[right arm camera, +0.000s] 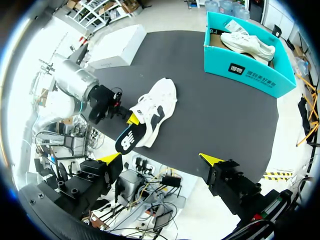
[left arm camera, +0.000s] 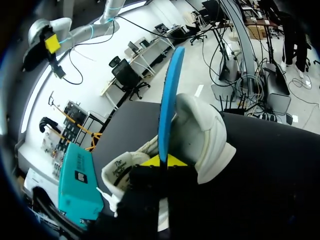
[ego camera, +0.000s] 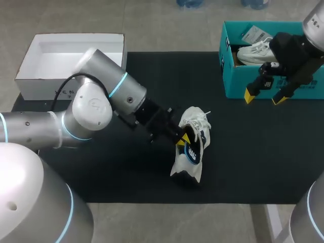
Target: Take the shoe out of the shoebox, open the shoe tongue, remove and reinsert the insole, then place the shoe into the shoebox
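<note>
A white shoe [ego camera: 195, 126] lies on the black mat, near its middle. My left gripper [ego camera: 183, 137] is at the shoe's opening, shut on the blue and black insole [ego camera: 193, 152], which sticks out of the shoe. In the left wrist view the insole [left arm camera: 169, 100] stands edge-on between the yellow tips of the left gripper [left arm camera: 162, 161], with the shoe [left arm camera: 205, 135] around it. The teal shoebox [ego camera: 238, 81] at the back right holds a second white shoe [ego camera: 254, 51]. My right gripper [ego camera: 266, 96] hangs open over the box's front wall, holding nothing. The right wrist view shows the shoe [right arm camera: 159, 100], insole [right arm camera: 129, 140] and shoebox [right arm camera: 250, 75].
A white open box [ego camera: 71, 55] sits at the back left, partly on the black mat [ego camera: 253, 157]. My left arm's elbow [ego camera: 93, 109] rises over the mat's left part. The mat's front edge lies just below the shoe.
</note>
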You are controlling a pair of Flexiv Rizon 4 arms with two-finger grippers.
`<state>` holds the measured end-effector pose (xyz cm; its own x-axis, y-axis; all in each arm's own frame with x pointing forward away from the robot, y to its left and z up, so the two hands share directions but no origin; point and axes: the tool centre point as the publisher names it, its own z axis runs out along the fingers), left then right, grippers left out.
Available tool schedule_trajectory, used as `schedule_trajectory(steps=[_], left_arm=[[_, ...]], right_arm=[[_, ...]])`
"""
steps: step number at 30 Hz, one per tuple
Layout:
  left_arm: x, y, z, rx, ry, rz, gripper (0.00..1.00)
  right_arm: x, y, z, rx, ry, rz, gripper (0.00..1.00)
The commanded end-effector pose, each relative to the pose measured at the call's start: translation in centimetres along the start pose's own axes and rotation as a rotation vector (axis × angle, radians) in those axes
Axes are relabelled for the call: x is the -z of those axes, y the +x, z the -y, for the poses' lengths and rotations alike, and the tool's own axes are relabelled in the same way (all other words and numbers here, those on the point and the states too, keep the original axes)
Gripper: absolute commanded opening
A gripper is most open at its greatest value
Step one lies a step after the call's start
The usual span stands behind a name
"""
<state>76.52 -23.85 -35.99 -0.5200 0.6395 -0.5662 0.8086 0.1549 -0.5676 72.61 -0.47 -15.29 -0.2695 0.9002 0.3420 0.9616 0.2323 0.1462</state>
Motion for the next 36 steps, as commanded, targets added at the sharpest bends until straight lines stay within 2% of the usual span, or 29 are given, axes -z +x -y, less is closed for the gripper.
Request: schedule_trajectory(steps=[1, 5, 10, 18, 20, 21, 23, 30, 36], left_arm=[[0.3, 0.1, 0.2, 0.003, 0.009, 0.015, 0.17], [1.0, 0.0, 0.7, 0.013, 0.024, 0.034, 0.46], [1.6, -0.2, 1.6, 0.012, 0.039, 0.047, 0.49], [0.9, -0.1, 2.6, 0.01, 0.071, 0.043, 0.41], [0.6, -0.2, 2.8, 0.009, 0.079, 0.037, 0.33], [0.5, -0.2, 2.8, 0.009, 0.081, 0.035, 0.25], [0.3, 0.0, 2.8, 0.009, 0.085, 0.023, 0.0], [0.8, -0.2, 2.2, -0.017, 0.076, 0.003, 0.0], [1.3, -0.9, 0.4, -0.076, 0.035, -0.007, 0.0]], right_arm=[[-0.1, 0.0, -0.2, 0.0, 0.003, 0.001, 1.0], [-0.1, 0.0, -0.2, 0.0, 0.003, 0.001, 1.0], [-0.1, 0.0, -0.2, 0.0, 0.003, 0.001, 1.0], [-0.1, 0.0, -0.2, 0.0, 0.003, 0.001, 1.0], [-0.1, 0.0, -0.2, 0.0, 0.003, 0.001, 1.0], [-0.1, 0.0, -0.2, 0.0, 0.003, 0.001, 1.0], [-0.1, 0.0, -0.2, 0.0, 0.003, 0.001, 1.0], [-0.1, 0.0, -0.2, 0.0, 0.003, 0.001, 1.0], [-0.1, 0.0, -0.2, 0.0, 0.003, 0.001, 1.0]])
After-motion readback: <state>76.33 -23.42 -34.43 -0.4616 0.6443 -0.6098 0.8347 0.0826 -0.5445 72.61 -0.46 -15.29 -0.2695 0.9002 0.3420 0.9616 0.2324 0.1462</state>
